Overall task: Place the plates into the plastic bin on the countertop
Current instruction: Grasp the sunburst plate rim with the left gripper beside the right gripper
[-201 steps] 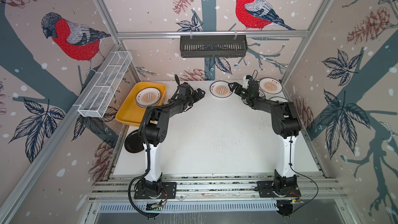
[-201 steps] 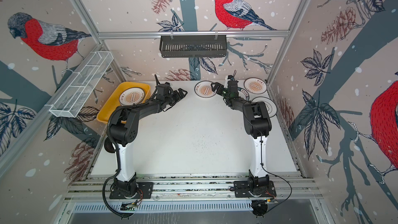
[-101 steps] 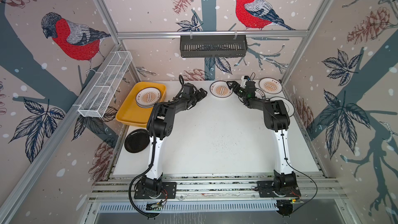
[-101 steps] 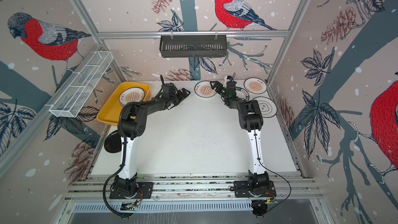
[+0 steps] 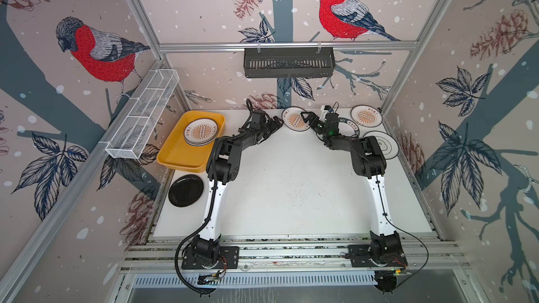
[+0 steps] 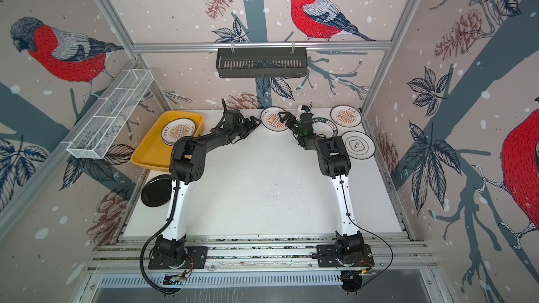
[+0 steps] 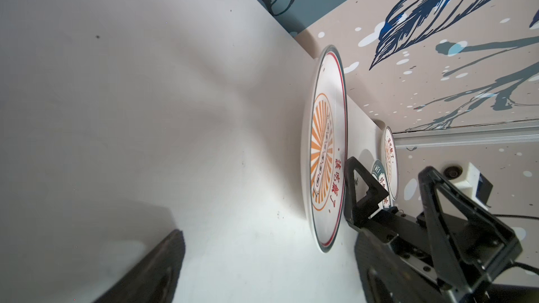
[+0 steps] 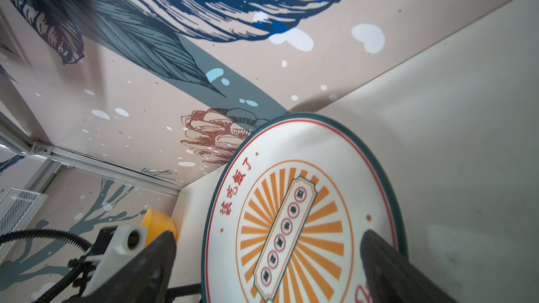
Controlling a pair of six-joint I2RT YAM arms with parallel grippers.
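Black and spread wide, the right end effector (image 8: 268, 239) is held over a sunburst plate (image 5: 294, 119) at the back middle of the tabletop (image 5: 291, 188), and nothing is pinched by it. In the right wrist view the plate's orange centre is framed between the two fingers (image 8: 379, 257), one of which overlaps the rim. In the left wrist view one fingertip is seen low at the plate's edge and the other is raised above it. Whether the rim is actually touched cannot be told. The left end effector (image 5: 275, 123) is likewise spread and empty. It is set just beside the same plate on the opposite side, apart from it. Both of its fingers (image 7: 157, 266) are shown by its own camera.

The plastic bin (image 5: 175, 155), yellow-orange, is placed at the back left of the tabletop, and a stack of plates (image 5: 201, 132) with a sunburst on top is laid in its far end. A black plate (image 5: 186, 190) is seen on the tabletop just in front of the bin, beside the left arm. On the right, a corner sunburst plate (image 5: 366, 115) is seen by the back wall and an emblem plate (image 5: 382, 144) with a thin rim near the right edge. A lettered-ring plate (image 5: 351, 128) is partly covered by the right arm.

The tabletop is white, finely speckled and framed by aluminium rails. A wire-mesh basket (image 5: 143, 118) is hung on the left wall and a black slotted rack (image 5: 288, 62) on the back rail. The walls are printed with red-breasted birds, pine cones and leaves
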